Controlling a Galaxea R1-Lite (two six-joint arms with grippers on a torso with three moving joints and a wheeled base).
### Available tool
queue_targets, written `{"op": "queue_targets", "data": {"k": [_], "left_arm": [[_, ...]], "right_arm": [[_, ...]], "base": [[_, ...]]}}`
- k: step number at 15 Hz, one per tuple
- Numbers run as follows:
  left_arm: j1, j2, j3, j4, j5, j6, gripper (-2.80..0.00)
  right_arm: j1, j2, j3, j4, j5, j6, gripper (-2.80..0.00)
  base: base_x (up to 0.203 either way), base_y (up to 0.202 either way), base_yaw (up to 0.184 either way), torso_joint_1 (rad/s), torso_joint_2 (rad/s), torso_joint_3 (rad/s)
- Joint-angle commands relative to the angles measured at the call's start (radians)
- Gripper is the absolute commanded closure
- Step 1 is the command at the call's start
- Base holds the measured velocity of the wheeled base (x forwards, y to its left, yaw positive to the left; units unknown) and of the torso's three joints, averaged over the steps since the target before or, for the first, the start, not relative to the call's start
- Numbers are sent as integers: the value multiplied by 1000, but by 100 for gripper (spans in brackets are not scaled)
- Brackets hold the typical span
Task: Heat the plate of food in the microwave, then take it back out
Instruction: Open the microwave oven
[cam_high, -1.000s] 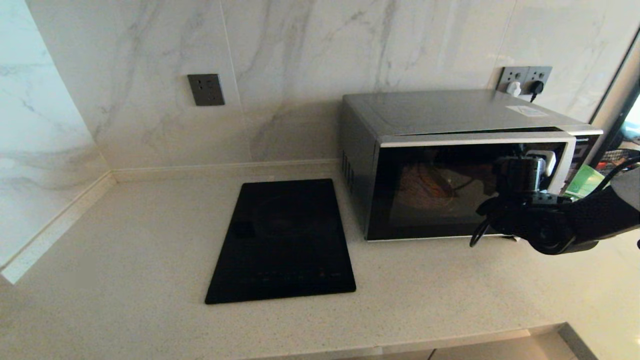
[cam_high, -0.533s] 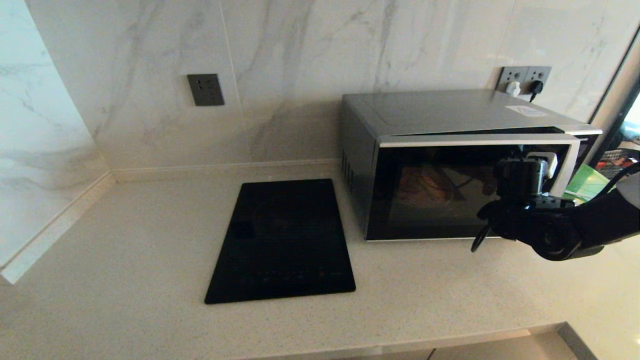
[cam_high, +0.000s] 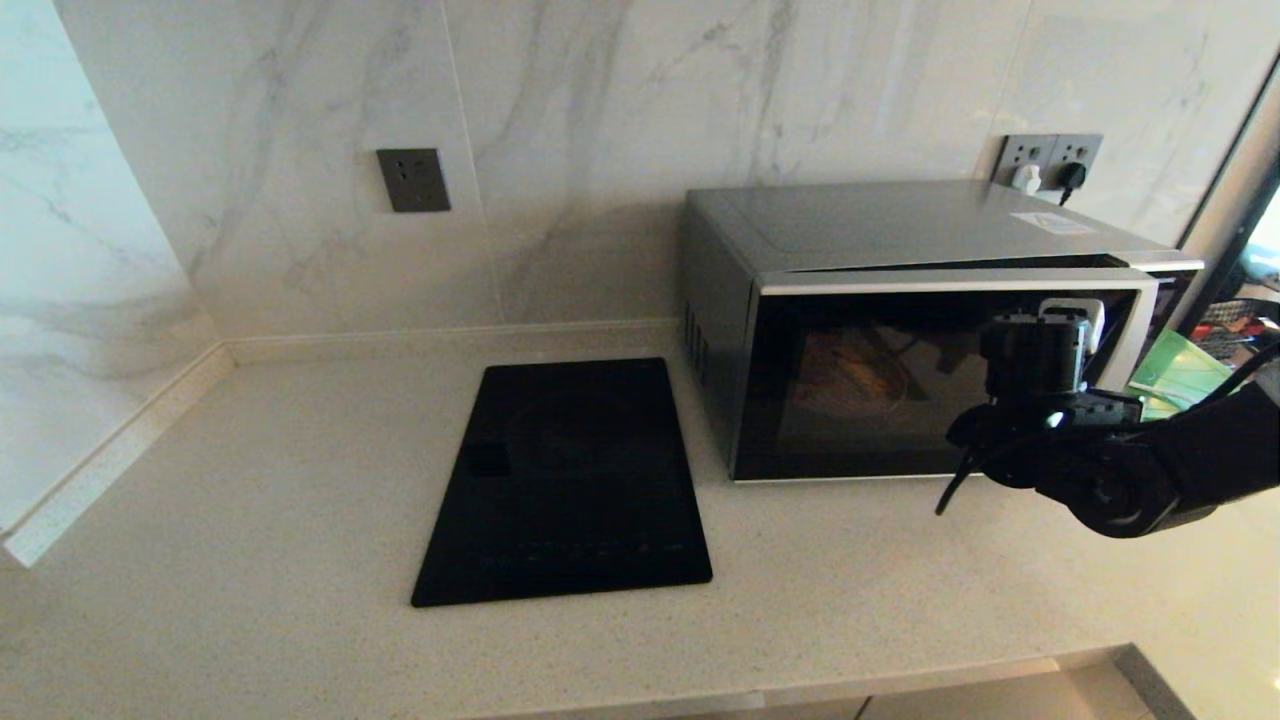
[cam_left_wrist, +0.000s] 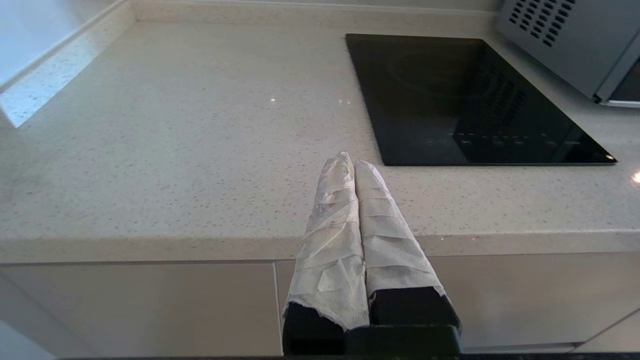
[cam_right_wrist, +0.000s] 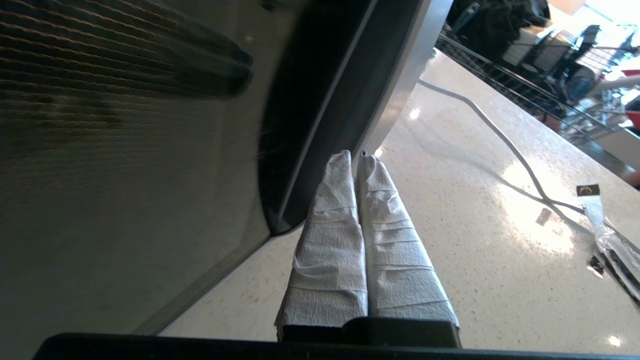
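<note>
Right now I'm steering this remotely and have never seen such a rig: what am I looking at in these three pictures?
The wide picture comes from the robot's head, looking down at a stone counter. The other two come from cameras on each wrist, behind the cloth-wrapped fingers. On the counter lie a black glass cooktop and the microwave, whose door stands slightly ajar, with the plate of food dimly visible through its dark glass. The right gripper is shut, holds nothing, and sits at the door's free edge. The left gripper, also shut and empty, is parked over the counter's front edge.
</note>
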Motion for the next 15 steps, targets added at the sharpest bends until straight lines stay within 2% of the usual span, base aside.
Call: {"op": "queue_targets", "data": {"k": [1, 4, 8, 9, 11, 15], "left_arm": [[0, 2, 0, -1, 0, -1, 0], [0, 1, 0, -1, 0, -1, 0], [0, 0, 0, -1, 0, -1, 0], [0, 2, 0, -1, 0, -1, 0], [0, 2, 0, -1, 0, -1, 0], [0, 2, 0, -1, 0, -1, 0]], "right_arm": [[29, -73, 21, -4, -7, 1, 0], [64, -228, 60, -3, -8, -22, 0], [65, -543, 75, 41, 15, -190, 0], [64, -621, 57, 129, 23, -215, 0], [62, -734, -25, 493, 41, -243, 0], [90, -845, -312, 1066, 64, -263, 0]], "base": [[0, 0, 0, 0, 0, 0], [0, 0, 0, 0, 0, 0], [0, 0, 0, 0, 0, 0], [0, 0, 0, 0, 0, 0], [0, 0, 0, 0, 0, 0], [0, 0, 0, 0, 0, 0]]}}
